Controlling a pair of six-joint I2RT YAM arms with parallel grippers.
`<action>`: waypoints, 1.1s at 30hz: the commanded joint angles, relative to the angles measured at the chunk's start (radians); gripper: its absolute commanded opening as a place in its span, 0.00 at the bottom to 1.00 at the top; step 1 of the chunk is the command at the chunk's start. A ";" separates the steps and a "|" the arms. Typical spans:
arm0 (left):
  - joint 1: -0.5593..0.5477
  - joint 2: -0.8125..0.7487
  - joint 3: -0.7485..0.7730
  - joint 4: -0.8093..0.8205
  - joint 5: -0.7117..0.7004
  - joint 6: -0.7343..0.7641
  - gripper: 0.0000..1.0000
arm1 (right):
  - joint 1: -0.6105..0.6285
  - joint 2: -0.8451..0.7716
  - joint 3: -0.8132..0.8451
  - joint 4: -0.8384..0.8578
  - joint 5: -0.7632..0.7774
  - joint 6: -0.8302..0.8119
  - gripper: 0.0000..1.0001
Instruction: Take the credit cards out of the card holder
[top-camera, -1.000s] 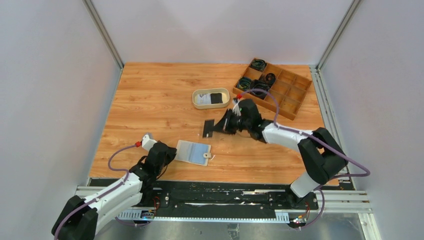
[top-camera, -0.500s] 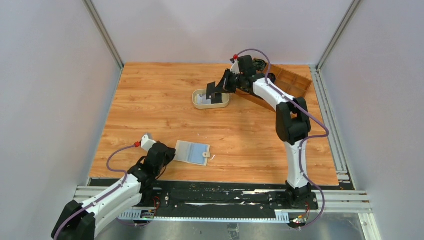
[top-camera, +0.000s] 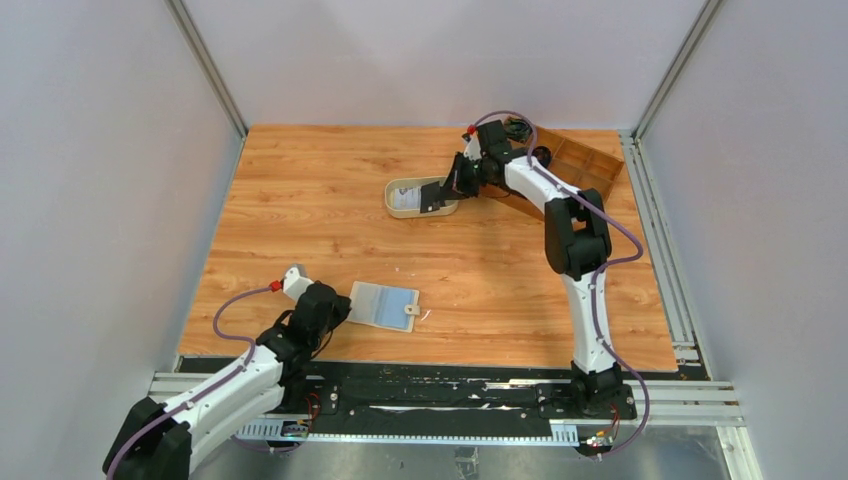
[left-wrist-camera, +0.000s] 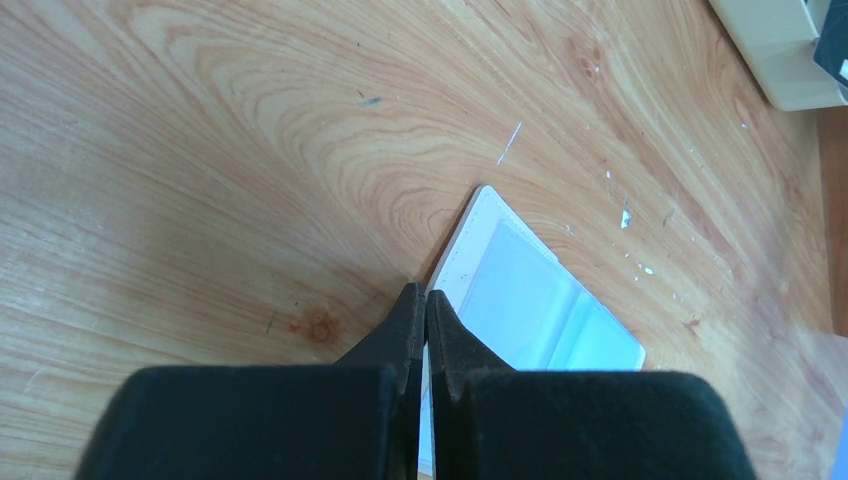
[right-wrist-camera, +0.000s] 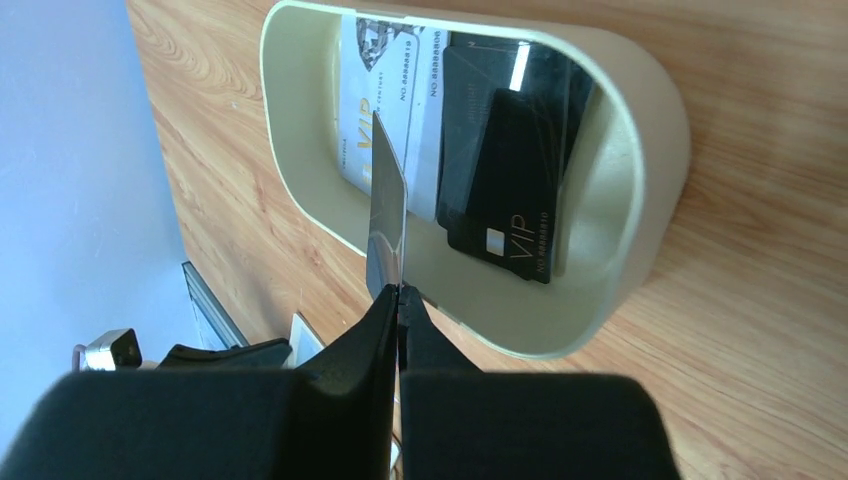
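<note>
**One card pinched over the tray, wallet pinned at its edge**

My right claw (right-wrist-camera: 398, 290) is closed tight on a dark credit card (right-wrist-camera: 386, 200), gripping it by its near end so that it stands edge-on straight out from my tips. Directly below and beyond the tips is the oval beige tray (right-wrist-camera: 640, 150), with the held card poised over its near rim. Inside the tray, past the held card, lie a white card (right-wrist-camera: 410, 90) and, to its right, a black card (right-wrist-camera: 510, 200) marked VIP. The wooden compartment box (top-camera: 585, 150) sits behind this claw.

My left claw (left-wrist-camera: 425, 300) is fully closed, holding nothing I can make out. Its tips sit at the near edge of the card holder (left-wrist-camera: 530, 310), which lies open and flat, spreading away to the right of the tips, pale blue inside facing up.
</note>
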 joint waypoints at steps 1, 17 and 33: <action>0.006 0.016 0.024 0.002 -0.026 0.017 0.00 | -0.043 0.035 0.010 -0.055 0.026 -0.039 0.00; 0.006 0.023 0.041 -0.008 -0.030 0.032 0.00 | -0.095 0.135 0.114 -0.036 -0.089 0.027 0.00; 0.006 0.031 0.054 -0.019 -0.025 0.043 0.00 | -0.095 0.087 0.128 -0.106 -0.030 -0.035 0.10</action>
